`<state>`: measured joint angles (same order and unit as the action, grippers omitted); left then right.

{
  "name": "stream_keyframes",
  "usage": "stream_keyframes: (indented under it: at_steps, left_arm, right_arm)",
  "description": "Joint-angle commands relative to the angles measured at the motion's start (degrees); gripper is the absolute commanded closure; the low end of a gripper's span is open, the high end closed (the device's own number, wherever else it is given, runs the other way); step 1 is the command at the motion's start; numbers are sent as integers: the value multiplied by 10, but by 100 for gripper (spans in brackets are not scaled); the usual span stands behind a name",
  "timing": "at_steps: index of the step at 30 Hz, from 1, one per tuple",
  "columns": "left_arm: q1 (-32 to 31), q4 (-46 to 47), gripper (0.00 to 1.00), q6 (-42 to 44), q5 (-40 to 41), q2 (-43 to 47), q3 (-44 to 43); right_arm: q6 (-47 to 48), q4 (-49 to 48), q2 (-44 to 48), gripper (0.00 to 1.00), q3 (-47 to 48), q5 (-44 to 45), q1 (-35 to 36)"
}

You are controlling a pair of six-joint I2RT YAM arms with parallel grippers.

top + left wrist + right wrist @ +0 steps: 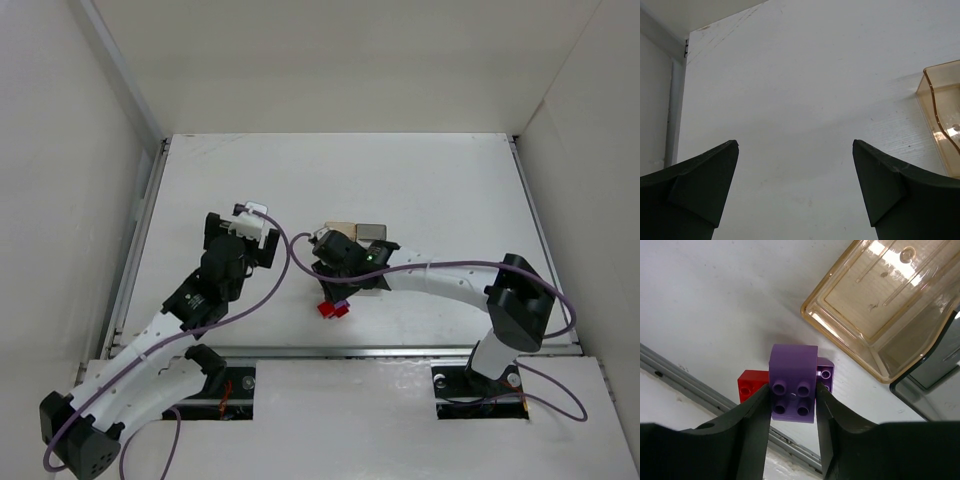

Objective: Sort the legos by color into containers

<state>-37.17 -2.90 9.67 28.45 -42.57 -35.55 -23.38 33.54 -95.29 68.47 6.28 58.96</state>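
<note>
My right gripper is shut on a purple lego and holds it just above the table. A red lego and a second purple lego are joined to it from beneath. In the top view the red lego and a purple one show below the right gripper. The tan tray looks empty, and the dark grey tray sits beside it. Both trays are partly hidden by the right wrist. My left gripper is open and empty, left of the tan tray.
A metal rail runs along the table's near edge, close to the legos. White walls enclose the table on the left, back and right. The left arm is stretched over the left part of the table.
</note>
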Motion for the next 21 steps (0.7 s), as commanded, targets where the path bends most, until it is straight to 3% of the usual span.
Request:
stream_keyframes:
  at_steps: [1,3,8,11,16,21]
  left_arm:
    - [-4,4,4,18,-38,20,3]
    - [-4,-11,4,37,-84,34,-2]
    - [-15,-52,0,175,-349,76,-16]
    - [-20,-75,0,208,-433,73,-30]
    - [-26,-125,0,223,-500,-1,-89]
    - [-26,-110,4,215,-518,-7,-89]
  right_arm:
    - [3,-26,12,100,15,-8,6]
    - [3,-11,31,100,39,-14,6]
    - [-25,10,83,100,103,11,6]
    - [-37,35,78,100,162,40,6]
    - [-48,56,52,100,228,58,6]
    - [-55,50,59,100,236,69,6]
